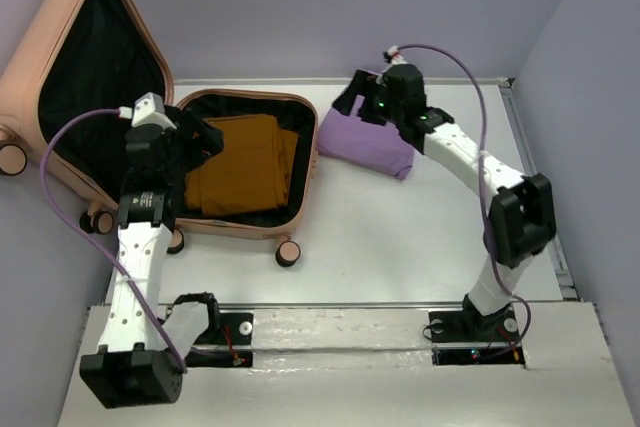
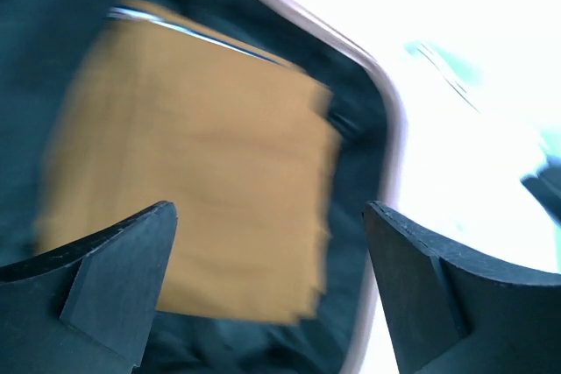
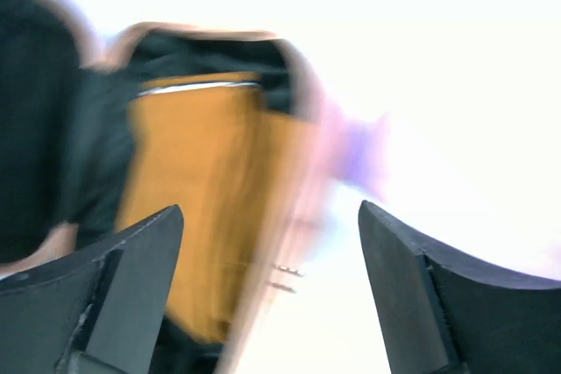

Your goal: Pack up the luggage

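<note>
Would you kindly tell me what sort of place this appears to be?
Probably a robotics lab test cell: white left arm and white right arm bolted to a white table, plain lavender walls, and an open peach-pink hard-shell suitcase.

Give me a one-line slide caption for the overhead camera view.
Open pink suitcase holding a folded mustard cloth, left gripper open above it, right gripper open near a purple cloth.

Folded mustard cloth (image 1: 243, 162); to its right, apart, folded lilac cloth (image 1: 365, 147) flat on white table (image 1: 400, 247).
</note>
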`<state>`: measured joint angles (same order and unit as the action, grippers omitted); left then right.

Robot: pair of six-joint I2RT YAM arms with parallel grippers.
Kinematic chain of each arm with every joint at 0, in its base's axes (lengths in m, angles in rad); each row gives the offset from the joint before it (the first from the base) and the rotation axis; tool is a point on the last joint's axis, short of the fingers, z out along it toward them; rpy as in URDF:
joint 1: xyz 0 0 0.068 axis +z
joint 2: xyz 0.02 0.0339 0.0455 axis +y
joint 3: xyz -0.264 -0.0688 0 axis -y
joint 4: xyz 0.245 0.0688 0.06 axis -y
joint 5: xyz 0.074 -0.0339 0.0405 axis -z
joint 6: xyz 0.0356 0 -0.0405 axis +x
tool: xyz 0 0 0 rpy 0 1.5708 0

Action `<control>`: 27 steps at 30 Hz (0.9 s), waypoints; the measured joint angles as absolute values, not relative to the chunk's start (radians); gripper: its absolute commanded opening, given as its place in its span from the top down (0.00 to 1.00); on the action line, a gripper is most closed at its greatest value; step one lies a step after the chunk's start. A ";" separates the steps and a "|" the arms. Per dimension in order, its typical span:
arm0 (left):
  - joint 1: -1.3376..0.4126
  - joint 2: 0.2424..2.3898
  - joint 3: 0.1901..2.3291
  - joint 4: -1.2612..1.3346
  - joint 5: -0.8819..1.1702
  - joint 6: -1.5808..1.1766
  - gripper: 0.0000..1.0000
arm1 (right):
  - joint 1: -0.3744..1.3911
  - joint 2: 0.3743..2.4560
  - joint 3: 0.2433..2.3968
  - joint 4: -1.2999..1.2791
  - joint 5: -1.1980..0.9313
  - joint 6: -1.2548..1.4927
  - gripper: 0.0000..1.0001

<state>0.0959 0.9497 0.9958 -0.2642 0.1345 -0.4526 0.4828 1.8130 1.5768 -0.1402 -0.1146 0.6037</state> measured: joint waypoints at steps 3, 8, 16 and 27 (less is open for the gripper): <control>-0.114 0.926 0.980 -0.228 0.127 -0.459 0.01 | 0.361 1.698 1.393 -0.130 -0.053 0.577 0.03; -0.376 0.926 0.943 -0.194 0.107 -0.480 0.01 | 0.177 1.722 1.181 -0.154 0.036 0.538 0.00; -0.626 0.943 0.930 -0.159 0.039 -0.507 0.01 | 0.172 1.827 1.105 -0.130 0.001 0.520 0.22; -0.727 1.039 0.926 -0.125 -0.027 -0.516 0.01 | 0.143 1.826 1.010 -0.009 -0.097 0.573 0.90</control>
